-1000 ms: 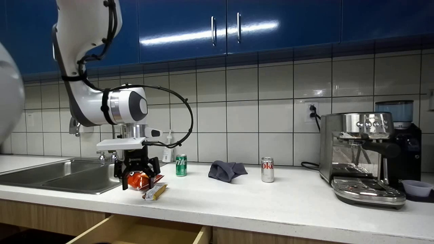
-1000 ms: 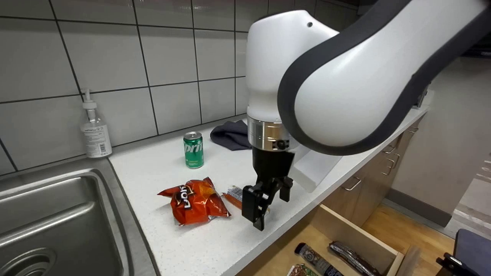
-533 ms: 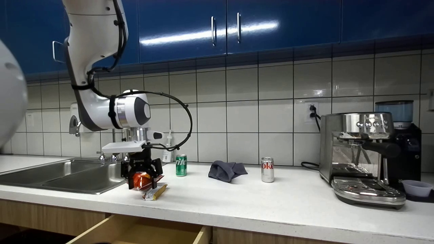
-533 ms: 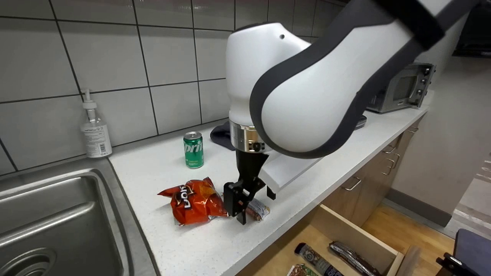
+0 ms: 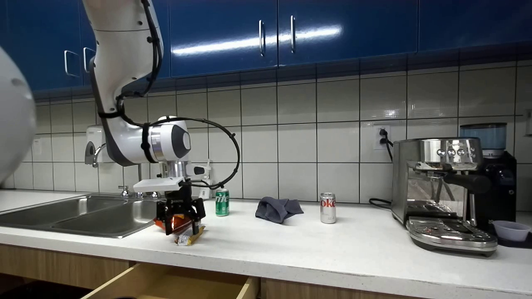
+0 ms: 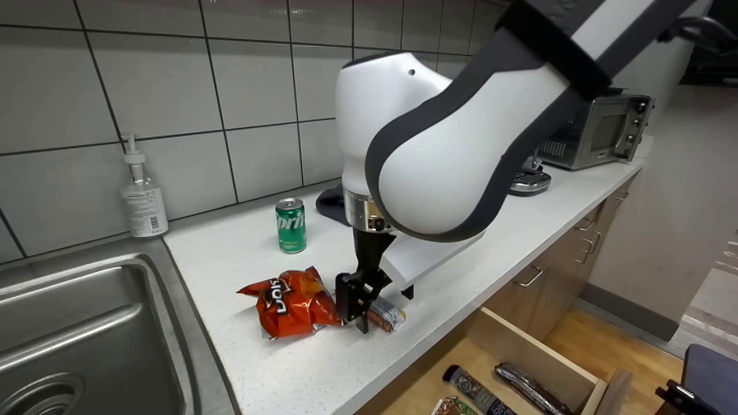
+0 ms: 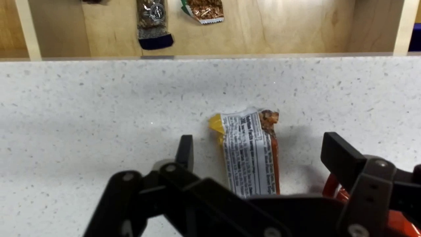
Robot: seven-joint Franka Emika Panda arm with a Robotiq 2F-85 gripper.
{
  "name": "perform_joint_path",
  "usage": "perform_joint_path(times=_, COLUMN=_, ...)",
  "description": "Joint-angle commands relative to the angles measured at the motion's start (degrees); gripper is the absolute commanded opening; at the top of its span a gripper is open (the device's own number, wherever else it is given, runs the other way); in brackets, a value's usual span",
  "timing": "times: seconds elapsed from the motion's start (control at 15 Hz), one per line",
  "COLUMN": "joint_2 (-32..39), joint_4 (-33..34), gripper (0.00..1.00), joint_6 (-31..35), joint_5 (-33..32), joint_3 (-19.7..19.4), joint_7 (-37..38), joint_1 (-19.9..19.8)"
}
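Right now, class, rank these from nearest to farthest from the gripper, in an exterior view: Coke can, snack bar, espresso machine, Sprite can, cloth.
1. Snack bar: close by the gripper.
2. Sprite can: picture-right of the gripper.
3. Cloth: right of that can.
4. Coke can: farther right.
5. Espresso machine: far right.

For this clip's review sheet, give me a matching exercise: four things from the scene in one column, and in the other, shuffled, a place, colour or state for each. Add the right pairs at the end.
Things
1. snack bar on the counter
2. chip bag
3. cloth
4. drawer

Places, colours, states
A. dark grey, bunched up
B. pulled open, below the counter
C. seen between the open jaws in the wrist view, not gripped
D. red-orange, near the sink

Right pairs: 1-C, 2-D, 3-A, 4-B
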Motion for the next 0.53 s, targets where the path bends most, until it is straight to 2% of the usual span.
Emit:
perform_joint_path(times=0.0, joint_2=1.7, joint_4=2.77, gripper=1.0, joint_6=-2.43, joint_5=-1.69, joint_3=-1.6, joint_7=2.3, joint_1=1.02)
perform_joint_path(times=0.47, joint_2=3.54, joint_4=4.77, gripper=1.0, joint_6=-1.25, joint_5=-0.2, joint_3=-1.88, joint_7=1.63, joint_1=0.63)
